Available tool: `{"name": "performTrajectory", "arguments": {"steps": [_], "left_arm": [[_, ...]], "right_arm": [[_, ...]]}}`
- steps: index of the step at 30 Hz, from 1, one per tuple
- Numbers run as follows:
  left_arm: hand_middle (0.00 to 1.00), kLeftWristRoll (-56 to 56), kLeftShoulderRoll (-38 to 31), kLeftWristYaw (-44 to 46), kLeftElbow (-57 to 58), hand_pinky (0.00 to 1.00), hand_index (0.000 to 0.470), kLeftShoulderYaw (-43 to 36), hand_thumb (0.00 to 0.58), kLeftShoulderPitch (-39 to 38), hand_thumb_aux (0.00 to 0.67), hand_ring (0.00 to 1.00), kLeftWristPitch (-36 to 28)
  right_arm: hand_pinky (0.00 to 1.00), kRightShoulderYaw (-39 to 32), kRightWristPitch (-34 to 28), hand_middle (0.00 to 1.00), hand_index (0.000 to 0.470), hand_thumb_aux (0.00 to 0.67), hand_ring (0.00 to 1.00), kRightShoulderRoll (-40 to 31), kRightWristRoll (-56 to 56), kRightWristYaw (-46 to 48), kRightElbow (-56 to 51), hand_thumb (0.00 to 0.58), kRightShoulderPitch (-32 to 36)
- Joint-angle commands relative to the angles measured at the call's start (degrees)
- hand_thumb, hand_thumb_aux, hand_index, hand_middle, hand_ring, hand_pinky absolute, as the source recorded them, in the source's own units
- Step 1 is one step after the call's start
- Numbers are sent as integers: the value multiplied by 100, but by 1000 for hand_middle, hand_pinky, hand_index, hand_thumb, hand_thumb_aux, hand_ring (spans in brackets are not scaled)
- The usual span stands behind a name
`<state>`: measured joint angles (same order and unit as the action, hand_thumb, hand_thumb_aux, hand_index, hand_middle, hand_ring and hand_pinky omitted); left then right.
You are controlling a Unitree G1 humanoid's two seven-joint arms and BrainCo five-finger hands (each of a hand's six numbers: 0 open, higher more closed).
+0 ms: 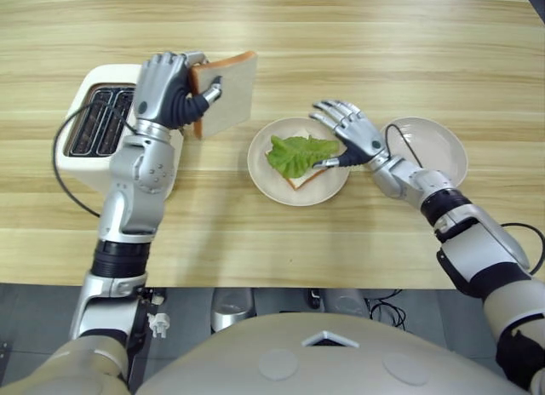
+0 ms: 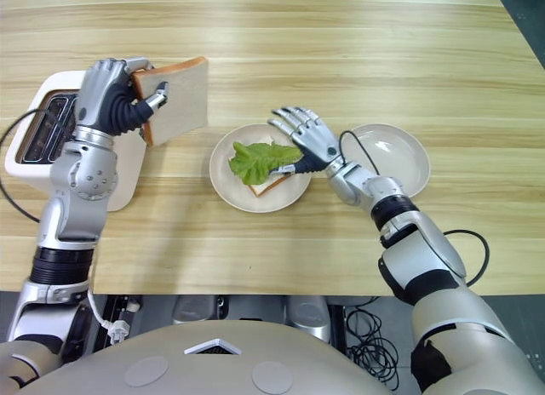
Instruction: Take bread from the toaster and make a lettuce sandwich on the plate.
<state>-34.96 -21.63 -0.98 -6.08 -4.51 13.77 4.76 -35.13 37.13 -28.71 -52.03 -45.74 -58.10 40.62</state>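
Nearer the table's (image 1: 383,37) front edge, a plate (image 1: 260,169) holds lettuce (image 1: 294,152) on bread (image 1: 305,180). The right hand (image 1: 353,133) hovers spread open at its rim. The left hand (image 1: 166,88) grips another slice (image 1: 230,93) beside the toaster (image 1: 94,118), near the left edge.

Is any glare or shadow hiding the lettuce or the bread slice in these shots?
Left eye view: lettuce evenly lit, no glare. Right eye view: bread slice in the left hand plainly lit; only soft shadows on the table.
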Motion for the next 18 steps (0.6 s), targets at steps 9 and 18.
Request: {"name": "performTrajectory", "arguments": {"steps": [9, 18], "left_arm": [[1000, 2314, 2220, 236, 2322, 1000, 460, -99, 580, 516, 670, 1000, 148], [1000, 2393, 2497, -67, 3439, 1000, 460, -120, 580, 397, 670, 1000, -32]], "right_arm": [[0, 1740, 5, 0, 0, 0, 0, -618, 1040, -463, 1694, 0, -762], [0, 1807, -149, 0, 0, 0, 0, -435, 990, -160, 2001, 0, -1244]]}}
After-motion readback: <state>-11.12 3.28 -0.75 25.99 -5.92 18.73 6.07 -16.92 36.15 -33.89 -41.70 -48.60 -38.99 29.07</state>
